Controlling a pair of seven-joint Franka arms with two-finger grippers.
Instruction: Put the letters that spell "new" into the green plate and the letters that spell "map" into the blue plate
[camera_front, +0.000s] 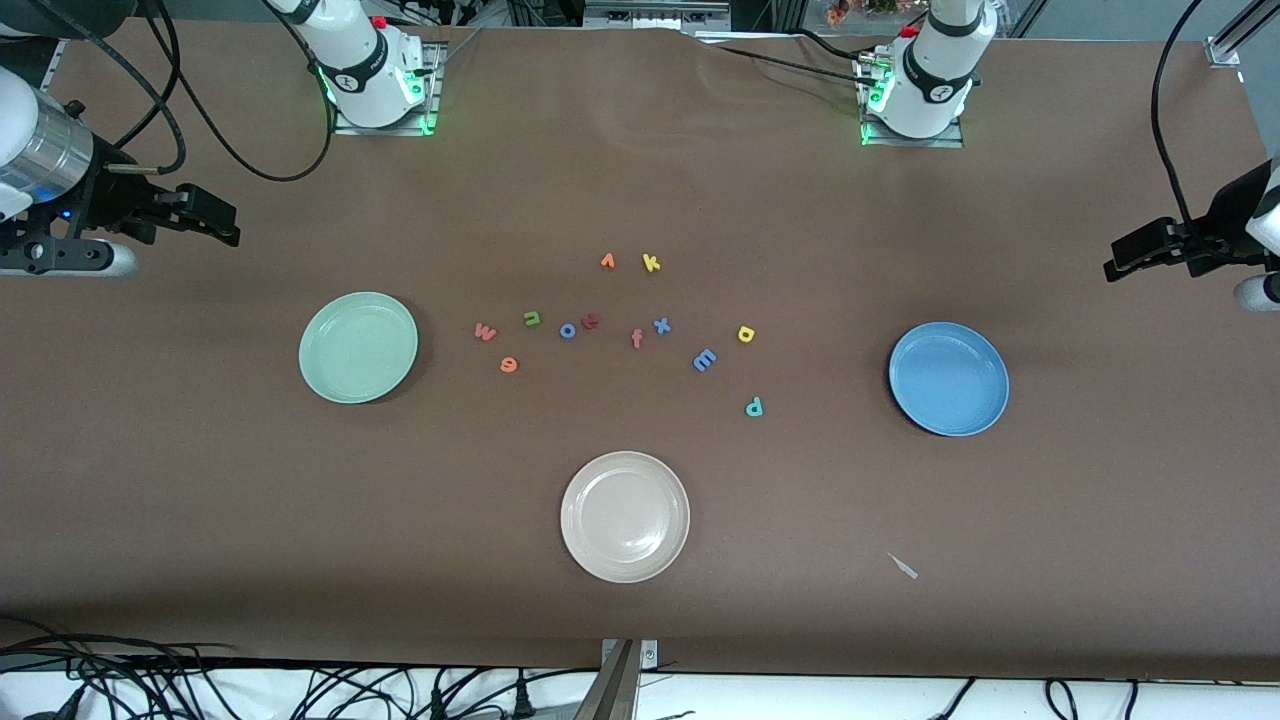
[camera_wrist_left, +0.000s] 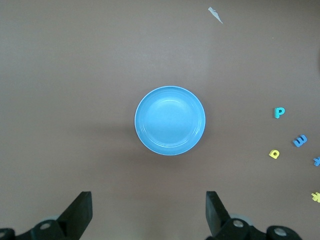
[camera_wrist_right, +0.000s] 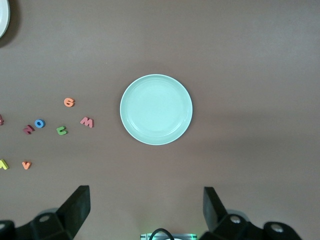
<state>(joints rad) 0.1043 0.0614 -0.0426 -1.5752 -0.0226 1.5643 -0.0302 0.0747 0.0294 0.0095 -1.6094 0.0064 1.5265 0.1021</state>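
Note:
The pale green plate (camera_front: 358, 347) (camera_wrist_right: 156, 109) lies empty toward the right arm's end of the table, and the blue plate (camera_front: 948, 378) (camera_wrist_left: 170, 120) lies empty toward the left arm's end. Between them on the table lie the salmon w (camera_front: 485, 332) (camera_wrist_right: 87, 121), green n (camera_front: 532, 319) (camera_wrist_right: 62, 131), orange e (camera_front: 509, 365) (camera_wrist_right: 69, 102), blue m (camera_front: 705, 360) (camera_wrist_left: 300, 141), yellow a (camera_front: 746, 334) (camera_wrist_left: 274, 154) and teal p (camera_front: 754, 406) (camera_wrist_left: 279, 112). My right gripper (camera_front: 225, 222) (camera_wrist_right: 146, 200) hangs open over bare table at its end. My left gripper (camera_front: 1120, 258) (camera_wrist_left: 149, 205) hangs open at the other end.
A cream-white plate (camera_front: 625, 516) sits nearest the front camera. Other letters lie among the task letters: blue o (camera_front: 568, 330), a dark-red letter (camera_front: 591, 321), pinkish-red f (camera_front: 637, 339), blue x (camera_front: 661, 325), an orange letter (camera_front: 607, 262), yellow k (camera_front: 651, 263). A white scrap (camera_front: 903, 566) lies near the front.

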